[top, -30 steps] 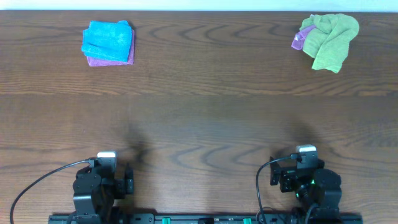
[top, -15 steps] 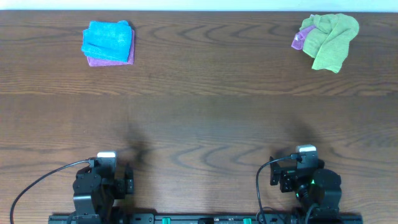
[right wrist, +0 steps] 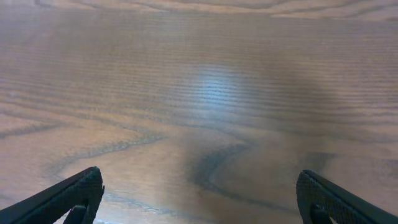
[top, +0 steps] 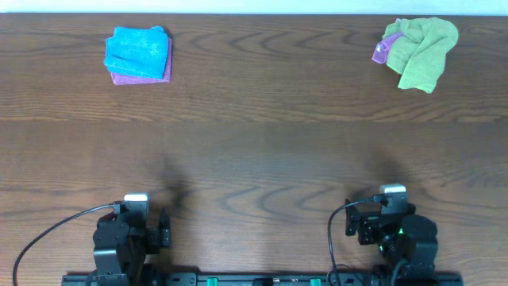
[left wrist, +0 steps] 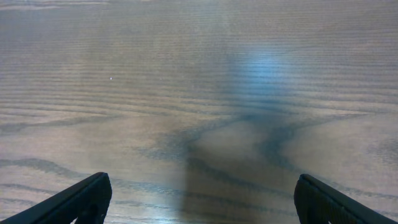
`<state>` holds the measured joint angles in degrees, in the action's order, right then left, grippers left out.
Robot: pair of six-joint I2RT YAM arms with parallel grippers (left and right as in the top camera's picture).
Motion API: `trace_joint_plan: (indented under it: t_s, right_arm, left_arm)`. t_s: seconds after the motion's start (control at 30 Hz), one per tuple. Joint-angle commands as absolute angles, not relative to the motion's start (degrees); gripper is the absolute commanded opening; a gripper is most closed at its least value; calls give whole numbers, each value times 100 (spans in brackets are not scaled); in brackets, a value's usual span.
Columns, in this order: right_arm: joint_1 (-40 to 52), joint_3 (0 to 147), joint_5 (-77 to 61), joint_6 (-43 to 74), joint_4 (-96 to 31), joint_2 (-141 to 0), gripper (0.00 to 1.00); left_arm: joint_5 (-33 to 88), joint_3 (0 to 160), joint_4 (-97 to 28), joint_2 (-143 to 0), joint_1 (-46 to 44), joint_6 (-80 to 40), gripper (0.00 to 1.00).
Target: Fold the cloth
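Note:
The lime-green cloth [top: 423, 48] lies crumpled at the far right corner of the table, on top of a purple cloth [top: 382, 51]. My left gripper [top: 136, 208] sits at the near left edge, far from it. Its jaws stand wide apart over bare wood in the left wrist view [left wrist: 199, 196]. My right gripper [top: 391, 200] sits at the near right edge, straight in front of the green cloth but far from it. Its jaws stand wide apart and empty in the right wrist view [right wrist: 199, 196].
A folded bright blue cloth [top: 136, 50] rests on a folded purple cloth [top: 143, 77] at the far left. The dark wooden table [top: 254, 151] runs between the arms and the cloths. Black cables trail by both arm bases.
The right arm has shifted very slightly near its base. Nothing else has moved.

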<state>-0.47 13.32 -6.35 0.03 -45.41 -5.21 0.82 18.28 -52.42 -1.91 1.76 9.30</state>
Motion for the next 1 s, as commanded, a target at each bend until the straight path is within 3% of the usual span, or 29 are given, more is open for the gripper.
trace_joint_plan:
  t_s: [0.0, 0.57, 0.97]
  right_arm:
    - [-84, 1940, -429, 386, -4528, -1009, 99]
    - [-832, 6598, -25, 854, -5033, -6733, 99]
    - [-1686, 9284, -89, 642, -5216, -9421, 99]
  left_arm:
    - [-19, 1802, -5269, -132, 156, 1031, 95]
    - [-19, 1802, -5269, -132, 156, 1031, 95]
    - [-19, 1802, -5269, -132, 156, 1031, 95]
